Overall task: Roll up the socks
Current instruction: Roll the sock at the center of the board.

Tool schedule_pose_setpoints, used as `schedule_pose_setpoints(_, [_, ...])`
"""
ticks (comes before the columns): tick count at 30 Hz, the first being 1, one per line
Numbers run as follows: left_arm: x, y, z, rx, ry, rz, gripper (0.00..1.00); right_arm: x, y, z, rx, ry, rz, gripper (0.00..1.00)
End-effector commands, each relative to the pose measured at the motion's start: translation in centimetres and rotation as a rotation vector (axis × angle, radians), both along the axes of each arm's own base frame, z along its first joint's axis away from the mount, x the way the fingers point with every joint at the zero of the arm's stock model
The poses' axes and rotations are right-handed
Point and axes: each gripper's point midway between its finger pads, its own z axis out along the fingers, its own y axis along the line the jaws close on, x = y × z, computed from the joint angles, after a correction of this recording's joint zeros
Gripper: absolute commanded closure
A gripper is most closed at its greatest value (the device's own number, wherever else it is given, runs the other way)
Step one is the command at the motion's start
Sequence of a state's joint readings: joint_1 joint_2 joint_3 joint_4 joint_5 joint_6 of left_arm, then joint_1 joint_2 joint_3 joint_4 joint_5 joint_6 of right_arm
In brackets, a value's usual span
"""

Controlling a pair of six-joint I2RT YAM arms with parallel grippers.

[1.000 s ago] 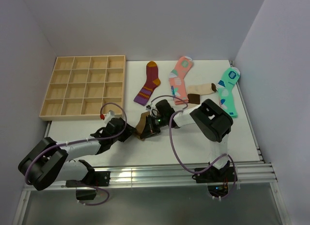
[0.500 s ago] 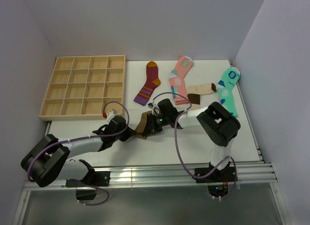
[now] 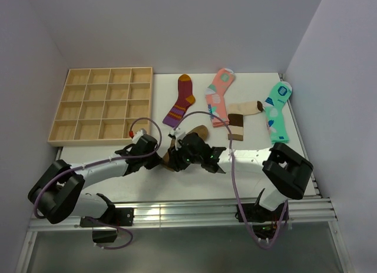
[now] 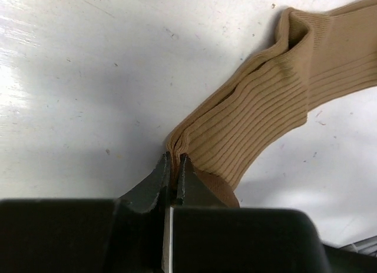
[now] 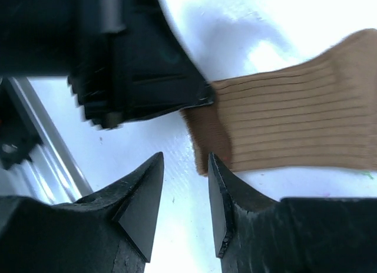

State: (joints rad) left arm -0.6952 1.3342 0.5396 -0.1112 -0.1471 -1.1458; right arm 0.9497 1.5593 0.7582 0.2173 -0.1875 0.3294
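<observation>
With my left fingers [image 4: 175,162] closed, I pinch the folded edge of the brown sock [image 4: 277,90]. The sock lies on the worktop [image 4: 70,79] near the middle, its far end angled away from the arms. My right fingers [image 5: 186,167] stand parted and grip nothing. The sock's darker cuff [image 5: 207,137] lies just off their tips, close to the left fingers. The beige sock [image 3: 244,111] lies well apart at far right, between the pink sock [image 3: 219,96] and the mint sock [image 3: 277,111].

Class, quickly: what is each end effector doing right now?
Left end effector: closed, pinching the brown sock by its edge.
Right end effector: open, holding nothing.
</observation>
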Motion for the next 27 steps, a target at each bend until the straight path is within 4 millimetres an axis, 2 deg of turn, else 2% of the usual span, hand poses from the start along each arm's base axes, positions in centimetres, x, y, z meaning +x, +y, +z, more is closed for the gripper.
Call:
schedule_pose_setpoints(1, [0.2, -0.2, 0.3, 0.034, 0.008, -0.031, 1.00, 1.1, -0.6, -0.4, -0.080, -0.158, -0.030, 0.56])
schedule_pose_setpoints(9, [0.4, -0.3, 0.5, 0.032, 0.004, -0.036, 1.00, 0.4, 0.7, -1.6, -0.150, -0.198, 0.014, 0.55])
schedule_pose_setpoints(13, [0.4, -0.4, 0.5, 0.030, 0.002, -0.042, 1.00, 0.2, 0.7, -3.0, -0.204, -0.196, 0.023, 0.55])
schedule_pose_setpoints(17, [0.4, -0.5, 0.4, 0.030, 0.007, -0.042, 1.00, -0.2, 0.9, -3.2, -0.221, -0.211, 0.033, 0.55])
schedule_pose_setpoints(24, [0.3, -0.5, 0.3, 0.030, 0.007, -0.048, 1.00, -0.1, 1.1, -1.4, -0.202, -0.250, 0.012, 0.55])
schedule_pose_setpoints(27, [0.3, -0.5, 0.3, 0.027, 0.005, -0.049, 1.00, 0.2, 1.2, -0.8, -0.198, -0.265, 0.002, 0.51])
